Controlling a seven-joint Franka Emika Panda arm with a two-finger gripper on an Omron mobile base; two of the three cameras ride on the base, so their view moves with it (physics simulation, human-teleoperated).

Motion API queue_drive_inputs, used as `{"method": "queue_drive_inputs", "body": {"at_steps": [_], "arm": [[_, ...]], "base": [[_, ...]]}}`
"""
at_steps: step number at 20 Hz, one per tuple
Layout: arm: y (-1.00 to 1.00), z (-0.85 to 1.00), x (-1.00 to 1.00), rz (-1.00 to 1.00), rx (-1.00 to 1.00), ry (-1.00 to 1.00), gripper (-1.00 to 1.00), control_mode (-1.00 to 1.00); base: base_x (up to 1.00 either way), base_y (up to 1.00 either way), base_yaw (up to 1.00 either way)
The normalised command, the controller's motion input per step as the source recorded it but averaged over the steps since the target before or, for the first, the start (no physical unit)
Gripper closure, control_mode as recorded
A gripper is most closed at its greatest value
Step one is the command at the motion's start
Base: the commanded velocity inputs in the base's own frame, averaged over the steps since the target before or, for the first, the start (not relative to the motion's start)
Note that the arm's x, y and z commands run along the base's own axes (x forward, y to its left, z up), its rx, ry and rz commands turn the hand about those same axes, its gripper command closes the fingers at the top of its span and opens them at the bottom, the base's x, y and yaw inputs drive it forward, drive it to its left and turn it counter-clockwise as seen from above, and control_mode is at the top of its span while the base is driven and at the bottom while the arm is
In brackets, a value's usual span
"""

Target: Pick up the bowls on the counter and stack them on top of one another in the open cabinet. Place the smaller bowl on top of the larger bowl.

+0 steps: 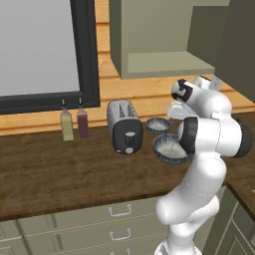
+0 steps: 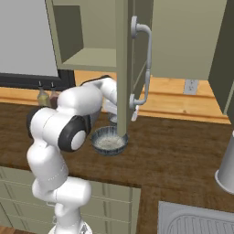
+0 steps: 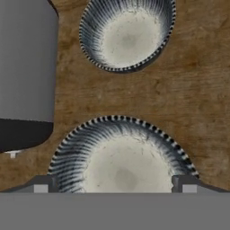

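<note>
Dark wood-grain counter [image 3: 188, 85] under the hand, seen from straight above. Off to the hand's left, the grey toaster [image 3: 24, 67], standing just beside both bowls and touching neither. Directly below the gripper [image 3: 115, 186], the larger bowl [image 3: 121, 157], rim up, pale speckled inside showing, its width greater than the gap between the two fingertips [image 3: 41, 185]. Fingers spread wide, holding nothing, one at each side of that bowl's rim. Ahead of the hand, past a strip of bare wood, the smaller bowl [image 3: 126, 36], also upright, a little right of the larger one's centre and well clear of it.

From the base cameras, both bowls on the counter beside the toaster [image 1: 124, 127], the larger bowl [image 1: 169, 148] nearer the arm, the smaller bowl [image 1: 158, 125] behind it; the open cabinet [image 1: 167, 62] above and beyond, shelf bare.

Probably the larger bowl first, since it goes underneath. Round, so no long axis to match; the likely need is a shift sideways to bring one finger inside the rim and one outside, then straight down.
</note>
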Motion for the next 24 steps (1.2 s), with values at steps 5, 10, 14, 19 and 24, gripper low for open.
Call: {"method": "queue_drive_inputs", "body": {"at_steps": [5, 10, 14, 19, 24], "arm": [[-0.27, -0.14, 0.41, 0.0, 0.05, 0.01, -1.0, -1.0], [-0.19, -0.23, 0.34, 0.0, 0.03, 0.0, -1.0, -1.0], [-0.12, -0.24, 0.37, 0.0, 0.01, 0.0, -1.0, -1.0], [-0.08, -0.19, 0.42, 0.0, 0.0, 0.0, -1.0, -1.0], [0.0, -0.2, 0.38, 0.0, 0.0, 0.0, -1.0, -1.0]], "base": [[0.0, 0.0, 0.0], [0.0, 0.0, 0.0], [0.0, 0.0, 0.0], [0.0, 0.0, 0.0], [0.0, 0.0, 0.0]]}}
